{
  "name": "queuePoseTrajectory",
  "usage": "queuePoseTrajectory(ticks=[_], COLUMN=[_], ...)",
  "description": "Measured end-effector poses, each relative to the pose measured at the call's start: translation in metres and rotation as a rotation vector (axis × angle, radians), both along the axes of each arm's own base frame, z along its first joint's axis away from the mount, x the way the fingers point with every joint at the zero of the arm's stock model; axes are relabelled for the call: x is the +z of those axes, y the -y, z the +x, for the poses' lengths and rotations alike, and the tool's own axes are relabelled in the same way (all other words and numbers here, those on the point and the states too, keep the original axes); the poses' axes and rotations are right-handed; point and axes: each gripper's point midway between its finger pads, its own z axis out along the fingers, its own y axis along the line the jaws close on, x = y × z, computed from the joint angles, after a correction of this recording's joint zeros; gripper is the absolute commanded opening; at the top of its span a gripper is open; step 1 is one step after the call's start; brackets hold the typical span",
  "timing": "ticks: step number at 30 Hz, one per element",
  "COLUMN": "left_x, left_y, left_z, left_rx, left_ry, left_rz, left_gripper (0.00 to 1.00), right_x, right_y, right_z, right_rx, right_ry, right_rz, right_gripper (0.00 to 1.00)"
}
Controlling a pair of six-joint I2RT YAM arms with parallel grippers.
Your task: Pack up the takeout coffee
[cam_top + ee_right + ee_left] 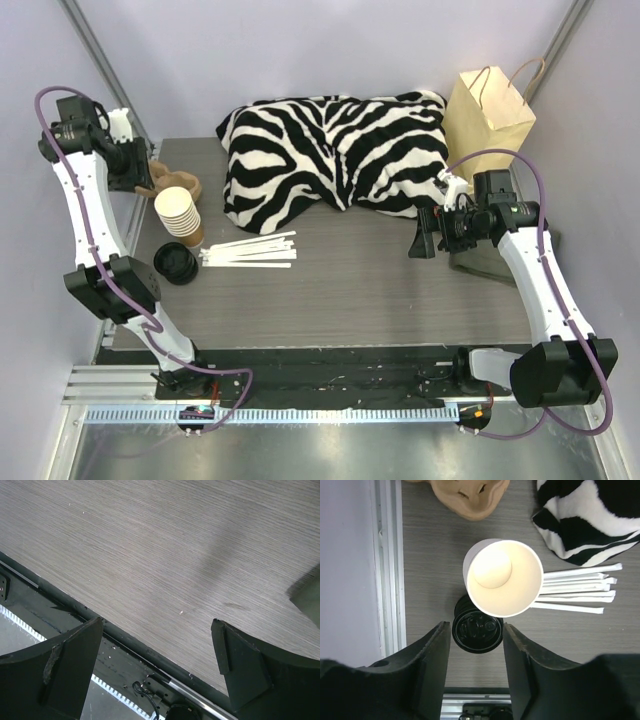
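Note:
No kraft cup with a black lid shows in any view; the takeout coffee is hidden or out of view. A stack of lidless paper cups (pixel 180 215) stands at the left, seen from above in the left wrist view (pixel 503 577). Loose black lids (pixel 175 265) lie just in front of it, also in the left wrist view (pixel 477 630). My left gripper (pixel 142 178) is open and empty, raised above the lids (pixel 476 630). My right gripper (pixel 422 240) is open and empty over bare table at the right (pixel 156 625). A kraft paper bag (pixel 490 110) stands at the back right.
A zebra-striped cloth (pixel 335 160) lies bunched across the back middle. Wrapped white straws (pixel 250 250) lie beside the cups (pixel 575 587). A brown pulp carrier (pixel 175 182) sits behind the cups (pixel 470 495). A grey-green object (pixel 480 262) lies under the right arm.

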Motion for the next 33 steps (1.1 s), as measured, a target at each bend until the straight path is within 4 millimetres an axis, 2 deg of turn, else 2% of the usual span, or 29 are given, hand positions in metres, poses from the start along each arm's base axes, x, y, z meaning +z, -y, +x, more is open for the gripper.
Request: queuePoseTrajectory(ticks=[7,11,17,21,33], left_x=[-0.031,-0.041,-0.054,-0.063,-0.084], left_y=[-0.007,-0.008,-0.007,-0.007,-0.001], left_z=[-0.002,-0.005,-0.01,-0.009,-0.014], left_rx=[0.02,0.025,0.025,0.025,0.02], left_ry=[-0.099,-0.132,-0.174,-0.2,-0.266], left_rz=[0.002,0.002,-0.01,-0.02,-0.051], left_gripper=[0.41,0.35,0.35,0.38,0.38], right_x=[-0.003,-0.003,-0.007,-0.01,-0.01], right_y=[0.0,0.0,0.0,0.0,0.0], right_z=[0.002,0.002,0.001,-0.001,0.001], right_rx=[0.0,0.0,0.0,-0.001,-0.002], right_ry=[0.004,0.007,-0.002,-0.011,-0.005], right_rz=[0.001,0.001,0.001,0.001,0.002], right_gripper=[1.0,1.0,1.0,1.0,1.0])
